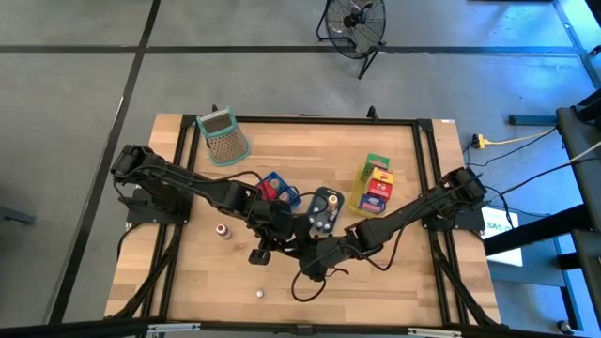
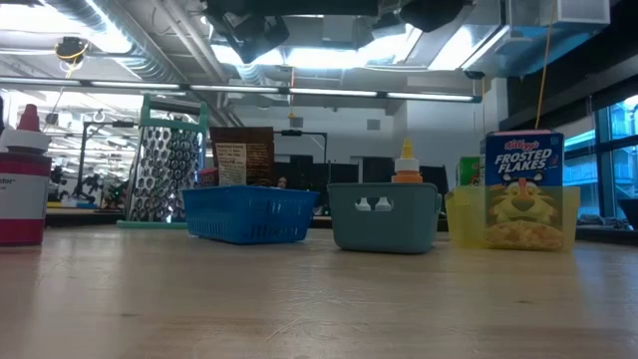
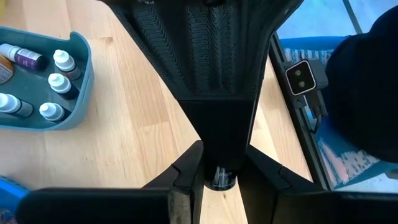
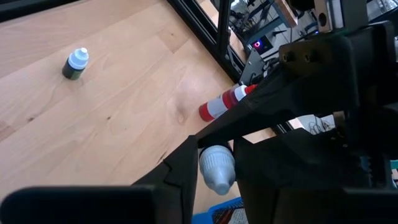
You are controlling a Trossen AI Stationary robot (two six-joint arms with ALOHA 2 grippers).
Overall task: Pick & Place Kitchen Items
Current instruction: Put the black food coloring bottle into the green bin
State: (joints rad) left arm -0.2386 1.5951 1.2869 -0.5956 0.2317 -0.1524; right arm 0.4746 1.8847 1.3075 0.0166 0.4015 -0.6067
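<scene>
A small bottle with a white cap [image 4: 216, 165] hangs above the table's middle, with only my left gripper shut on it. My left gripper [image 3: 219, 169] comes from the table's left and my right gripper [image 4: 216, 174] from its right; they meet tip to tip [image 1: 299, 252]. In the left wrist view only the bottle's dark lower end [image 3: 219, 178] shows, below the right gripper's ribbed fingers [image 3: 211, 56]. A red-and-white little bottle [image 4: 221, 104] and a dark white-capped one [image 4: 74, 62] lie loose on the table. My left gripper pinches the bottle's dark lower end [image 3: 219, 180] between its two fingers, slanting down from the table's left. The bottle is lifted clear of the table. My right gripper is still closing on the bottle's white cap end [image 4: 217, 160] with its two fingers, slanting down from the table's right, opposite the left gripper. The rest of the bottle is hidden behind the cap and the fingers.
A teal tray [image 1: 324, 208] with several small bottles stands just beyond the grippers. A blue basket [image 1: 278, 188] is to its left and a yellow tray with boxes [image 1: 374, 186] to its right. A grater [image 1: 223, 137] lies far left. Bare wood stretches along the near edge.
</scene>
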